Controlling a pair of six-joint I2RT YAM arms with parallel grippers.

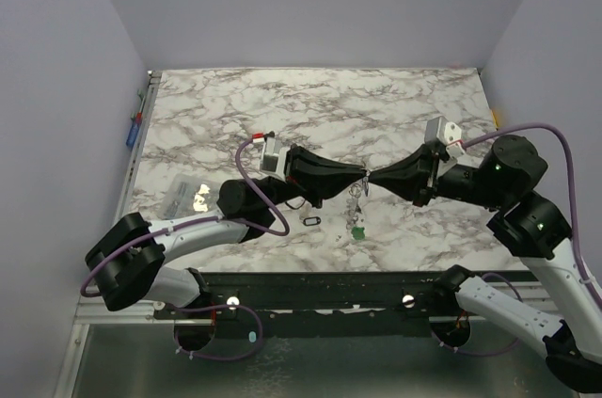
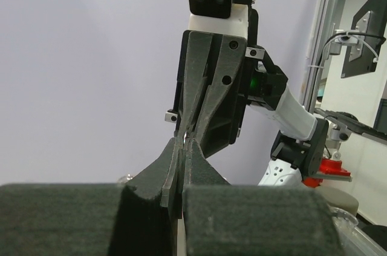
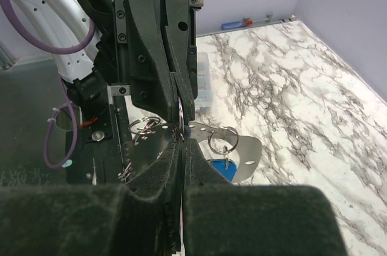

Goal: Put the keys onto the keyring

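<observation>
Only container I can spot is a clear plastic box [image 1: 181,193] on the marble table [image 1: 376,106] by the left arm. There's a couple of pale bits in it, can't make out what. The left gripper [image 1: 360,175] is clamped on the keyring [image 3: 179,112], held up off the table mid-air. The right gripper [image 1: 374,178] is pinched together tip to tip with it, on wire or key I can't tell. The keys [image 1: 357,227] dangle underneath: one green, one blue [image 3: 221,170], the rest too bunched to count. One small black oval ring [image 1: 312,220] lies nearby.
</observation>
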